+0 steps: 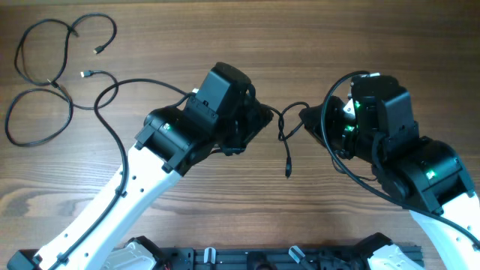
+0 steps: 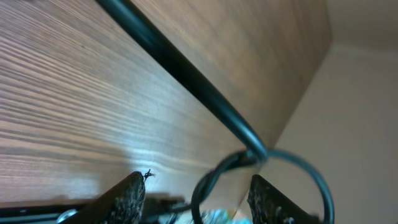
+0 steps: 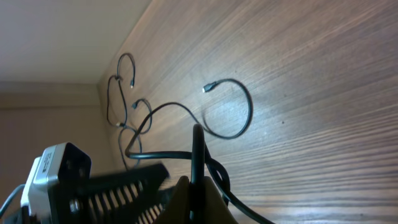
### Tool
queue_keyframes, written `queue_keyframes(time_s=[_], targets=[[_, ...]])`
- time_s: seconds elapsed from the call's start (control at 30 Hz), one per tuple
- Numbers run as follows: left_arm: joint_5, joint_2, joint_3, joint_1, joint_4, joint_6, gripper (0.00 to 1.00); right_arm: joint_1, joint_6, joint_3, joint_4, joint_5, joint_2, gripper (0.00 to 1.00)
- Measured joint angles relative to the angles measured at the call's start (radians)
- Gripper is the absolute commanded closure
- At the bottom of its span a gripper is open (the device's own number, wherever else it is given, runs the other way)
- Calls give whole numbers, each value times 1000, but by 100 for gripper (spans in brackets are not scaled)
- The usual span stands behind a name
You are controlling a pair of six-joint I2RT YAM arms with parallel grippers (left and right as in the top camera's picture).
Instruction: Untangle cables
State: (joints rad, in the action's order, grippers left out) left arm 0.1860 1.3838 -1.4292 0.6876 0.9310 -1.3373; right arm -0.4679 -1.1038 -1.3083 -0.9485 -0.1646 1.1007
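wood-grain table (image 1: 225, 210), beige wall (image 2: 367, 112), soft light

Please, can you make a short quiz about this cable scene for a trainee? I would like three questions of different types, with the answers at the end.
1. True or false: the left gripper is shut tight on a cable.
2. In the overhead view, where on the table do the looped cables lie? A. upper left. B. far right. C. under the right arm.
3. Fill in: the right gripper is shut on a thin black ____ that rises from between its fingers.

Key: 1 false, its fingers stand apart; 2 A; 3 cable.
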Motion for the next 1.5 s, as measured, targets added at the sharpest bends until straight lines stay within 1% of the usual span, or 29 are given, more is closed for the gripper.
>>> queue_keyframes(time_s=[0.1, 0.27, 0.33, 0.4, 0.47, 0.57, 0.6, 0.67, 0.7, 0.87, 0.97, 1.07, 1.2, 1.3, 1.43, 1.5], targets=[[-64, 5, 0, 1, -28, -84, 39, 0, -6, 0, 0, -30, 0, 96], [-99, 33, 0, 1, -107, -143, 40, 0, 0, 0, -20, -63, 0, 96], [-99, 37, 0, 1, -124, -150, 43, 0, 2, 0, -34, -65, 0, 96], [-99, 38, 0, 1, -128, -157, 48, 0, 2, 0, -34, -68, 0, 96], [-99, 38, 0, 1, -128, -165, 49, 0, 12, 0, -28, -70, 0, 96], [-100, 46, 0, 1, -122, -164, 62, 0, 43, 0, -15, -79, 0, 96], [-99, 51, 0, 1, -122, -169, 68, 0, 52, 0, -14, -82, 0, 96], [-99, 61, 0, 1, -121, -172, 93, 0, 66, 0, -15, -84, 0, 96], [-99, 66, 0, 1, -121, -172, 96, 0, 75, 0, -15, -87, 0, 96], [-84, 73, 0, 1, -123, -163, 96, 0, 113, 0, -42, -75, 0, 96], [-49, 73, 0, 1, -176, -104, 96, 0, 116, 0, -88, -24, 0, 96], [10, 70, 0, 1, -251, 13, 96, 0, 119, 0, -116, 36, 0, 96], [41, 41, 0, -2, -266, 156, 96, 0, 118, 0, -122, 69, 0, 96], [64, -10, 0, -31, -263, 268, 96, 0, 93, 0, -156, 98, 0, 96], [97, -79, 0, -90, -241, 332, 96, -6, -1, -2, -206, 120, 0, 96], [101, -99, 0, -106, -233, 346, 96, -6, -28, -2, -205, 121, 0, 96]])
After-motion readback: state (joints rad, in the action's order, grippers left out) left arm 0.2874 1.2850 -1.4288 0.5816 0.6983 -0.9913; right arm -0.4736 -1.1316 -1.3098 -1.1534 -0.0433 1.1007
